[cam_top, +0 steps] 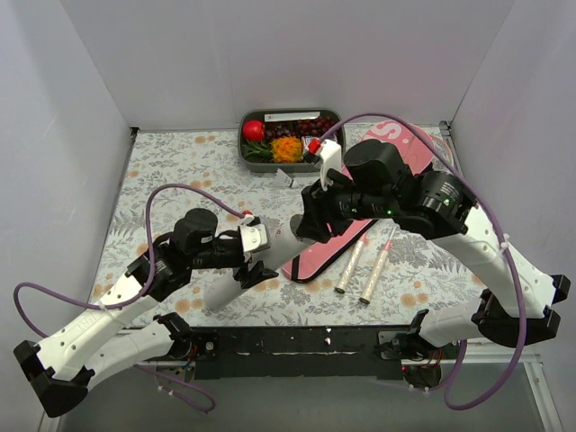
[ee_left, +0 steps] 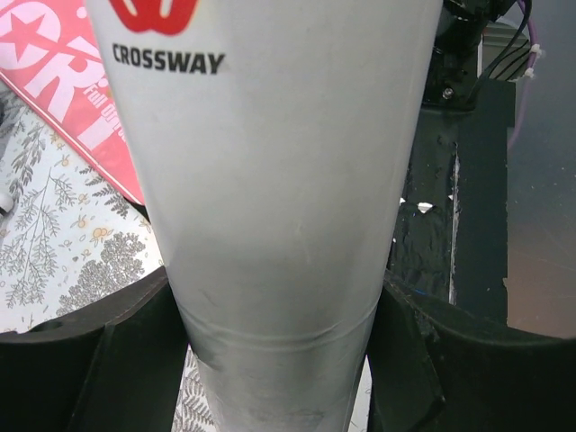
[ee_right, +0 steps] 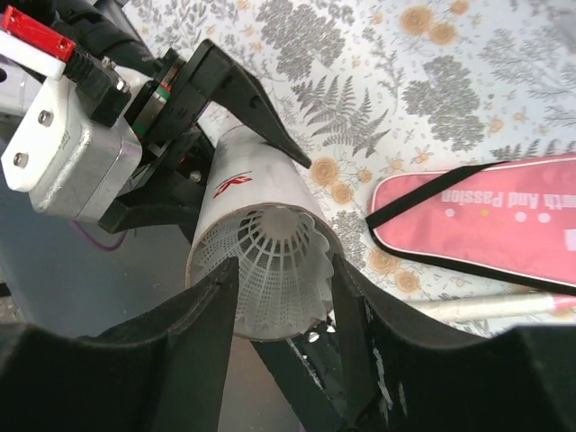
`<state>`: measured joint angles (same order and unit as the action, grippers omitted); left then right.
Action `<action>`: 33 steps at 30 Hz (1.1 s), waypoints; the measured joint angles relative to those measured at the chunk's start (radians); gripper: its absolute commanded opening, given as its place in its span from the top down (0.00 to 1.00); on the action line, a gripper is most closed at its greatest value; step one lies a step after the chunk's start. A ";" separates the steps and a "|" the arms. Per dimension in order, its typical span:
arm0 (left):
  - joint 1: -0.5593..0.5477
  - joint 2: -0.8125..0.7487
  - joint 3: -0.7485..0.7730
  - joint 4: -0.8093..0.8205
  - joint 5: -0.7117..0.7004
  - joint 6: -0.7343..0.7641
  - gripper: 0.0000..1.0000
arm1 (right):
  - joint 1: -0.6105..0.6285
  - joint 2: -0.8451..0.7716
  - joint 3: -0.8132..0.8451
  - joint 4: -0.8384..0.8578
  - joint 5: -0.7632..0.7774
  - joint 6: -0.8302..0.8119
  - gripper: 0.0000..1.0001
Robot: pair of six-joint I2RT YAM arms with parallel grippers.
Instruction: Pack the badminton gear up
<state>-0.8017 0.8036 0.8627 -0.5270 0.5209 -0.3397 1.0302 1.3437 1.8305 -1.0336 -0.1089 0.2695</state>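
floral tablecloth [cam_top: 180, 162] | white walls [cam_top: 270, 54] | left pincer [ee_left: 279, 355] clamps tube [ee_left: 288, 180] | right pincer [ee_right: 283, 297] opens by its open end

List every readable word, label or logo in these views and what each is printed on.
"CROSSWAY": black print on the white tube, under a red logo.
"th And Passion": white print on the pink bag; its start is cut off.
"OR": large white letters on the bag, left wrist view, cut off; the small line beside them is too blurred to read.
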 measured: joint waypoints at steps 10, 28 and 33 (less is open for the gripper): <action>-0.006 -0.017 0.003 0.026 0.030 -0.002 1.00 | -0.076 0.035 0.113 -0.076 0.238 -0.048 0.43; -0.006 -0.082 0.004 0.032 0.038 -0.058 1.00 | -0.377 0.486 -0.046 0.389 0.235 -0.010 0.42; -0.006 -0.095 0.004 0.045 0.042 -0.079 1.00 | -0.355 0.706 0.065 0.413 0.333 -0.003 0.40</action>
<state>-0.8074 0.7082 0.8669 -0.4820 0.5625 -0.4187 0.6754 2.0502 1.8954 -0.6209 0.2245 0.2661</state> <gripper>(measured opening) 0.649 0.586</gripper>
